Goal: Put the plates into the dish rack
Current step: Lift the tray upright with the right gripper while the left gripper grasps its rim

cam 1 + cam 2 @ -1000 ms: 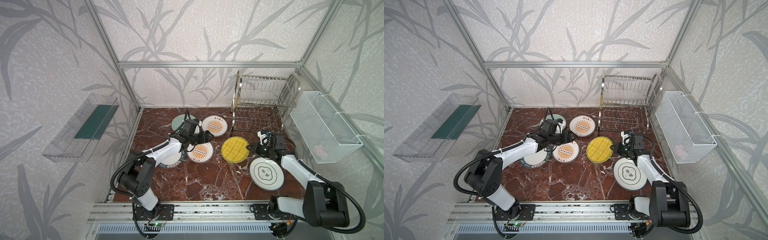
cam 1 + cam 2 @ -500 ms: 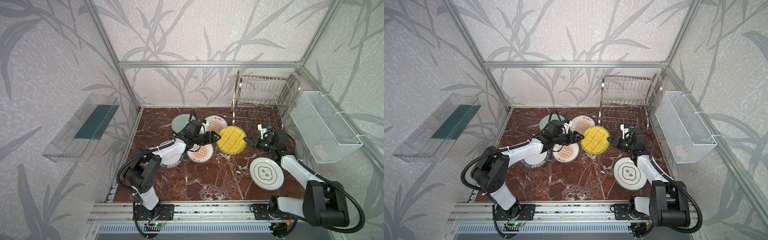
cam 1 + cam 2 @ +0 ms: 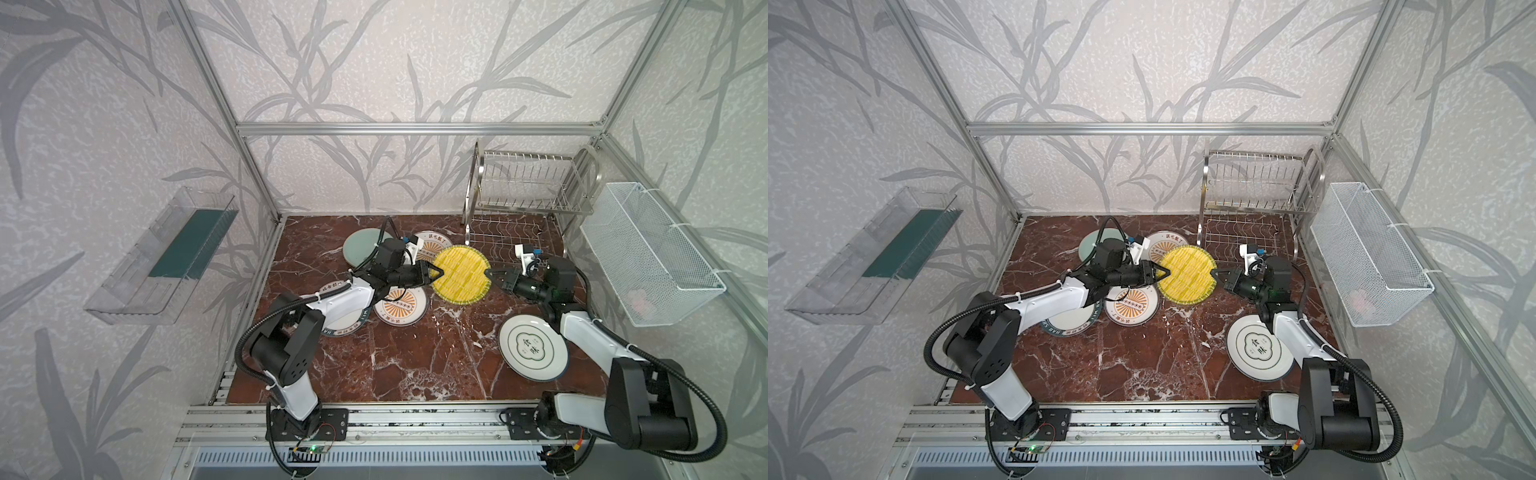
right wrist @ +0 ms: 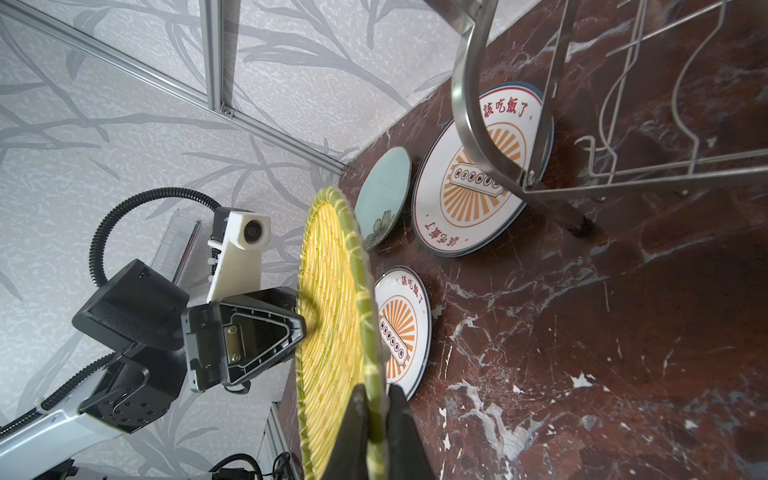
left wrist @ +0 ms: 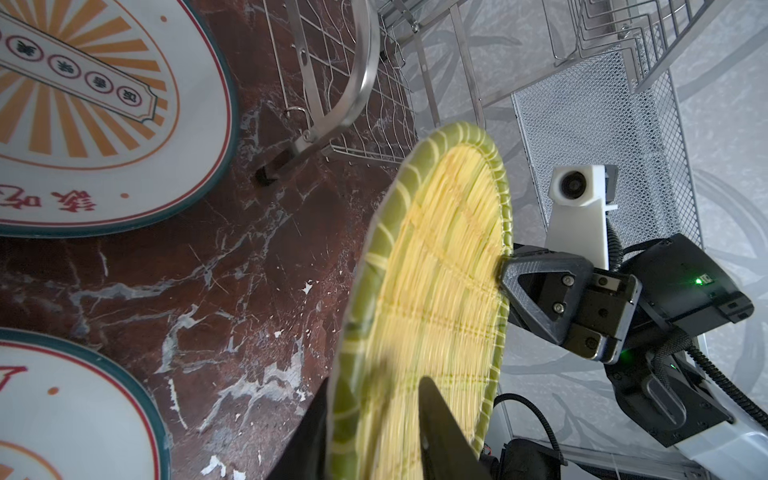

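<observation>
The yellow ribbed plate [image 3: 459, 274] [image 3: 1185, 274] hangs tilted above the marble floor, between my two grippers. My right gripper [image 3: 489, 274] [image 4: 376, 388] is shut on its green rim. My left gripper [image 3: 436, 272] [image 5: 376, 382] straddles the opposite rim with narrowed jaws, and the finger on the face side still stands a little off the plate. Flat on the floor lie two sunburst plates [image 3: 401, 307] [image 3: 434, 243], the pale green plate [image 3: 361, 249], the teal-rimmed plate [image 3: 332, 328] partly under my left arm, and the cloud-emblem plate [image 3: 533, 347]. The dish rack [image 3: 523, 195] [image 3: 1250, 187] stands empty at the back right.
A white mesh basket [image 3: 648, 253] hangs on the right wall, close to the rack and my right arm. A clear plastic tray [image 3: 166, 257] is mounted on the left wall. The rack's arched end frame [image 4: 490, 124] stands close to the held plate.
My right gripper lifted the yellow plate off the floor, tilted it up and carried it back and leftward. My left gripper swung right to its other rim and narrowed its jaws.
</observation>
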You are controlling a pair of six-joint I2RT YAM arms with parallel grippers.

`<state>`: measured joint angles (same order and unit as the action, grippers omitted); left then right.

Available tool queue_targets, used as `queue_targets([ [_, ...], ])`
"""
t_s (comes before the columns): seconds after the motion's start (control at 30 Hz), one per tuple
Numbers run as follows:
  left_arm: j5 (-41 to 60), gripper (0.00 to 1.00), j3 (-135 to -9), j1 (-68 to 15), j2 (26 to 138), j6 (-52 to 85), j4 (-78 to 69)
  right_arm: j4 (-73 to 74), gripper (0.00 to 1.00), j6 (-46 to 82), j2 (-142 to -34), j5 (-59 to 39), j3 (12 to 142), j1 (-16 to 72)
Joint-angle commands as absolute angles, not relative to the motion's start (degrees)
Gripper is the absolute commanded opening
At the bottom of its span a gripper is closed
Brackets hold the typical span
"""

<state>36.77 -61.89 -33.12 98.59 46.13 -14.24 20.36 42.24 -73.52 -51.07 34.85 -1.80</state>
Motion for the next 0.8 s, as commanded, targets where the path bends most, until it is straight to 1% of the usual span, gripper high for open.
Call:
queue_targets([
  [0.0, 37.6, 0.26, -63.4, -33.4, 99.1, 46.1, -15.9, 23.4, 0.00, 42.7, -73.3, -52.3, 34.7, -1.6],
  [0.1, 37.7, 0.19, -63.4, -33.5, 98.9, 46.1, -16.2, 23.2, 0.00, 42.7, -73.3, -52.1, 34.8, -1.3],
  [0.2, 37.8, 0.08, -63.5, -33.6, 98.8, 46.2, -16.2, 23.2, 0.00, 43.0, -73.5, -52.4, 35.0, -1.1],
  [0.27, 37.8, 0.01, -63.5, -33.6, 98.8, 46.3, -16.3, 23.6, 0.02, 43.5, -73.8, -52.8, 35.0, -1.1],
  [0.33, 37.8, 0.00, -63.4, -33.7, 98.8, 46.3, -16.4, 24.2, 0.15, 44.0, -74.0, -53.1, 34.9, -1.0],
  [0.4, 37.7, 0.00, -63.2, -33.6, 98.6, 46.4, -16.7, 25.1, 0.26, 44.5, -74.2, -53.1, 34.7, -0.8],
  [0.5, 37.3, 0.00, -62.9, -33.6, 98.3, 47.0, -17.5, 26.1, 0.37, 45.1, -74.3, -53.0, 34.6, -0.5],
  [0.53, 37.2, 0.00, -62.8, -33.6, 98.1, 47.5, -18.2, 26.3, 0.40, 45.3, -74.4, -52.9, 34.4, -0.4],
  [0.6, 37.2, 0.00, -62.3, -33.6, 97.8, 48.6, -20.4, 27.0, 0.41, 45.5, -74.5, -52.6, 34.2, -0.1],
  [0.77, 38.7, 0.00, -61.8, -33.6, 97.4, 51.9, -26.5, 29.3, 0.42, 46.6, -75.6, -52.5, 33.2, 0.8],
])
